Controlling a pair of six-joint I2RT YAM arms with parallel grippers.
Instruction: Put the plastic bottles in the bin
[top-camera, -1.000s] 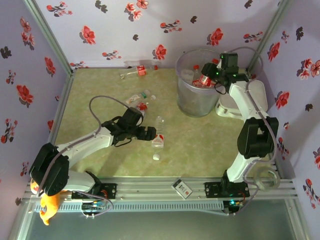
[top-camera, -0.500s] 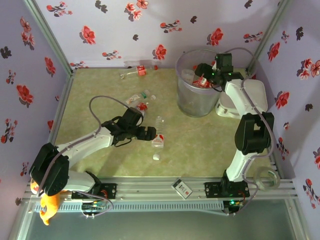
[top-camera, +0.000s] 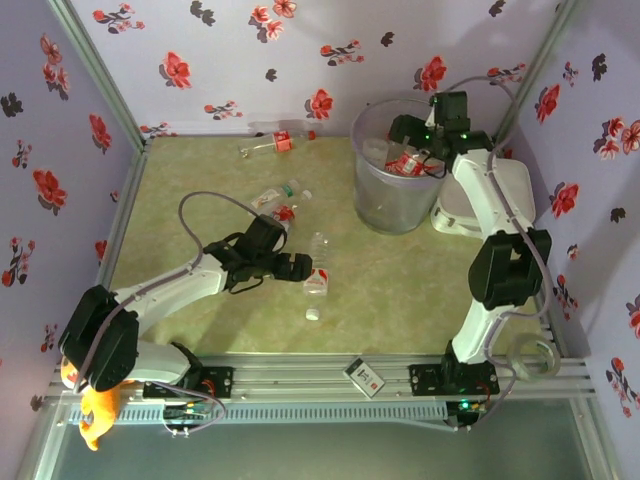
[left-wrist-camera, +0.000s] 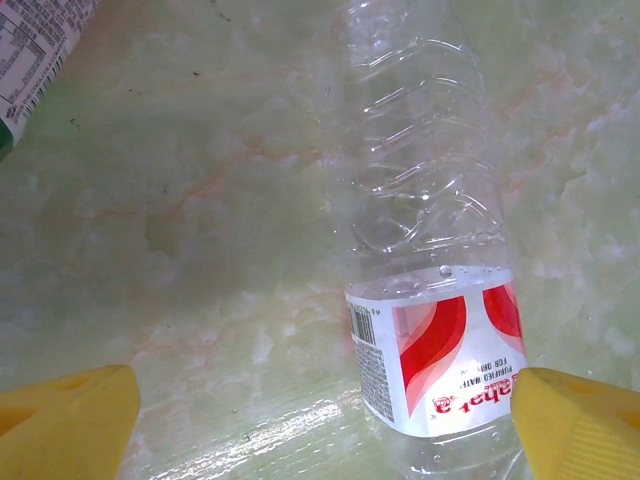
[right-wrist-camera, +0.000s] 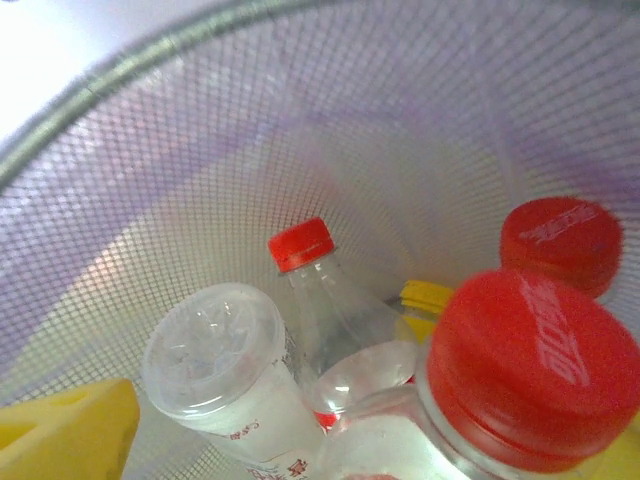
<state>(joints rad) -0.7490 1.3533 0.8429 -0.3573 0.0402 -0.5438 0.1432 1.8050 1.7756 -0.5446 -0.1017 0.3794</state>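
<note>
While a bottle by the far wall (top-camera: 272, 144) and a crushed bottle (top-camera: 281, 198) lie out on the table (top-camera: 180, 200), my left gripper (top-camera: 296, 268) hovers low with its jaws spread wide and nothing in them. In the left wrist view its yellow fingertips (left-wrist-camera: 70, 420) stand either side of a clear bottle (left-wrist-camera: 430, 300) that lies on its side, and neither touches it. I judge this one empty and very light, thin-walled enough to buckle under a hard squeeze. It also looks smooth and round enough to roll or squirt out from between my pads (the ribbed upper body looks the softest part). The place to take it, I think, is across the red-and-white label band, where the wall runs straighter and the label should give some friction. I would close gently there, only until it no longer slips. Further right stands the bin (top-camera: 372, 205), and my right gripper (top-camera: 410, 138) hangs over its mouth, jaws wide apart and holding nothing. Looking down from that wrist I see a red-capped bottle (right-wrist-camera: 530, 375) close below, a clear-lidded plastic cup beside it and more red caps deeper in, within the bin's mesh-patterned wall. Bottles this light should land harmlessly, though they may bounce on the pile.
</note>
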